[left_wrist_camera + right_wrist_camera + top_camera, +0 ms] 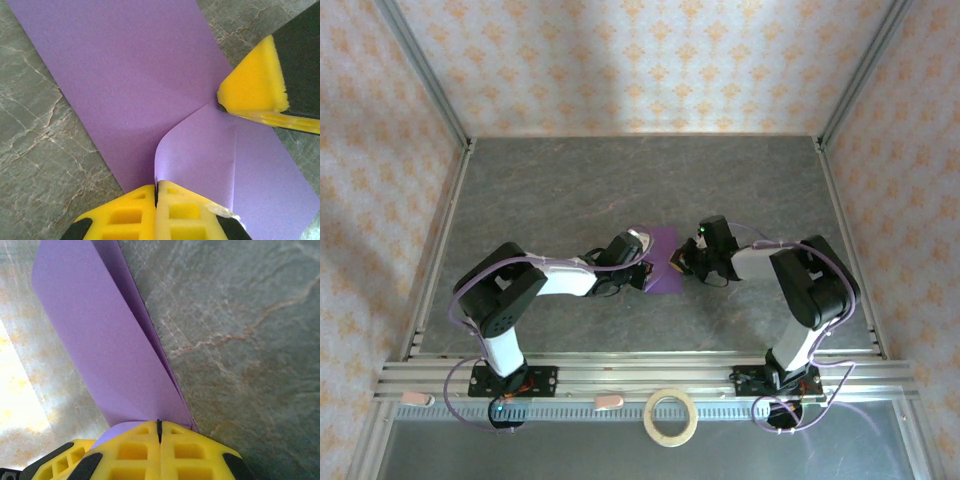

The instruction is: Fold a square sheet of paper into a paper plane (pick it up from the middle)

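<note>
Midway, paper [135, 75] pinched, left gripper [156, 192], right gripper [159, 427]

The square sheet of paper [140, 75] is shown in plain purple, the table [620, 180] in grey veined with pale lines, the pads [185, 215] of the left gripper [156, 185] and right gripper [159, 424] in yellow with black, the walls [650, 60] in cream with what seems an orange floral print, and the tape ring [649, 418] in tan.

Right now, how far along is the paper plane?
Early. Done: the left gripper and the right gripper are both shut on the purple sheet of paper. In hand: one flap curls over, so a later fold seems under way. Left: no pointed dart shape shows yet, so most of the folding.
</note>
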